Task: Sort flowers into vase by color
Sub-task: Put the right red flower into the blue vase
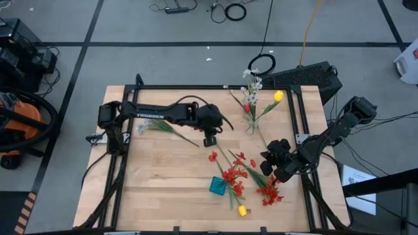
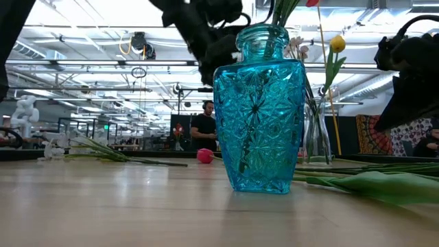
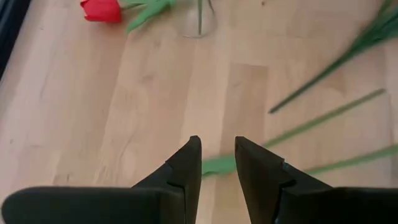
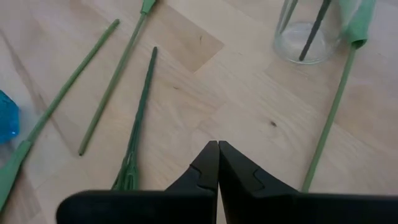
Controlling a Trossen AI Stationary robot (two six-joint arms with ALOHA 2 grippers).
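Faceted blue glass vase (image 2: 259, 113) on wood tabletop (image 1: 163, 176); left gripper (image 3: 217, 163) jaws apart, right gripper (image 4: 217, 163) clenched empty.

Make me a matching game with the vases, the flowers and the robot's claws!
Things:
1. blue vase
2. clear vase
3. left gripper
4. right gripper

States:
A. fingers shut, empty
B. holds red flowers
C. fingers slightly apart, above the table
D. holds a yellow tulip and whitish sprigs

Pairs: 1-B, 2-D, 3-C, 4-A
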